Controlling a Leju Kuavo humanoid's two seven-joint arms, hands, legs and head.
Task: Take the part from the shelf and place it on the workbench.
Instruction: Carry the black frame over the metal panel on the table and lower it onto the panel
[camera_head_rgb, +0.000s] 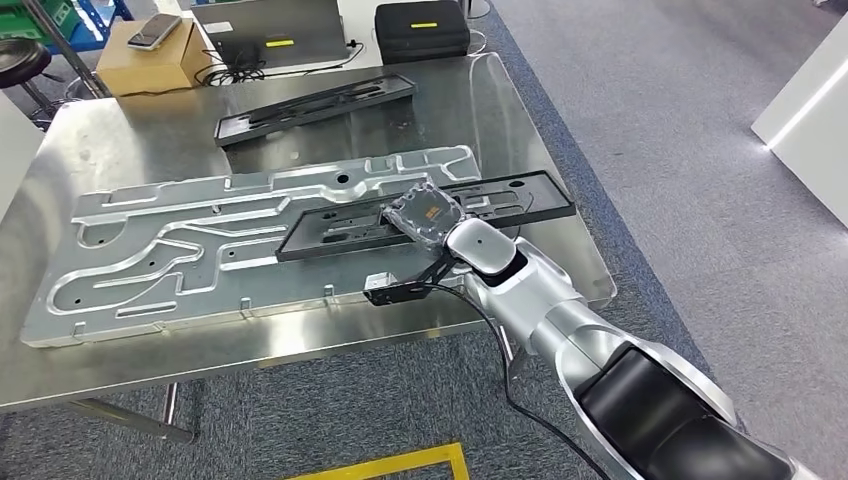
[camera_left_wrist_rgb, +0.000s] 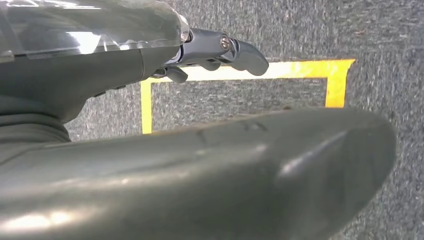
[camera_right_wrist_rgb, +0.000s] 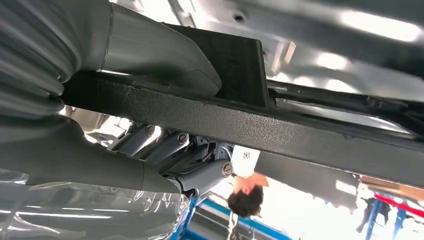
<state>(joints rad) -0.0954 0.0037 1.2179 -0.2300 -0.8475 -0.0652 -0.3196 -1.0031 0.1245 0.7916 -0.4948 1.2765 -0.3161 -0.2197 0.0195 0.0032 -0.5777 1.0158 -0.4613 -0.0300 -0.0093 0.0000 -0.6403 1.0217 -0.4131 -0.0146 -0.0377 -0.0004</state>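
Note:
A long black plastic part (camera_head_rgb: 335, 228) is held up above a large silver machined plate (camera_head_rgb: 170, 250) on the steel workbench (camera_head_rgb: 110, 135). My right hand (camera_head_rgb: 425, 212) reaches in from the near right edge and grips that part near its middle. In the right wrist view the grey thumb (camera_right_wrist_rgb: 160, 50) presses on one side of the black part (camera_right_wrist_rgb: 280, 132) and the darker fingers (camera_right_wrist_rgb: 200, 172) curl under the other side. My left hand (camera_left_wrist_rgb: 100, 75) hangs over the grey carpet with its fingers (camera_left_wrist_rgb: 242, 55) apart, holding nothing.
A second black part (camera_head_rgb: 315, 105) lies at the back of the bench. Behind it stand a cardboard box (camera_head_rgb: 150, 55), a grey laptop (camera_head_rgb: 270, 30) and a black case (camera_head_rgb: 420, 30). Yellow floor tape (camera_left_wrist_rgb: 240, 72) marks the carpet. A person (camera_right_wrist_rgb: 247, 192) stands beyond the bench.

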